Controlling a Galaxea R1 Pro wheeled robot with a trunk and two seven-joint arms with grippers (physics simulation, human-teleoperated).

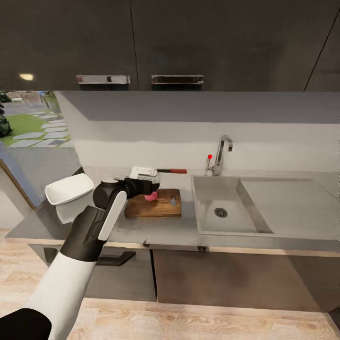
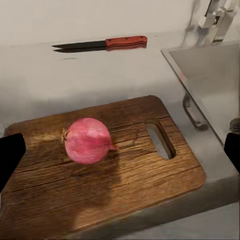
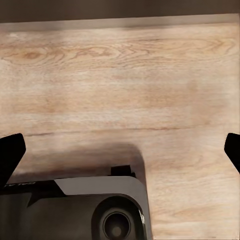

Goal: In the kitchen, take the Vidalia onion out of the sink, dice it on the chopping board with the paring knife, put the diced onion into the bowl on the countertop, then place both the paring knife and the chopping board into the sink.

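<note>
Left pincer (image 1: pixel 150 188), fingers apart and empty, hangs over the onion (image 2: pixel 88 140) resting mid-frame on the chopping board (image 2: pixel 125 170). The knife (image 2: pixel 102 44), long axis left–right, lies beyond on the bench (image 1: pixel 141 231). Right pincer (image 3: pixel 120 150) spread wide above the floor (image 3: pixel 120 75); left arm nearer.

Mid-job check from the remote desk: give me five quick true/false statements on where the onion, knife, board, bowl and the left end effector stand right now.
1. The onion lies on the chopping board. True.
2. The paring knife lies on the board beside the onion. False: it lies on the countertop behind the board.
3. The left end effector is shut on the onion. False: its fingers stand wide apart, with the onion between them, untouched.
4. The sink holds nothing that can be seen but its drain. True.
5. The bowl sits between the board and the sink. False: it sits on the board's far side, away from the sink.
</note>
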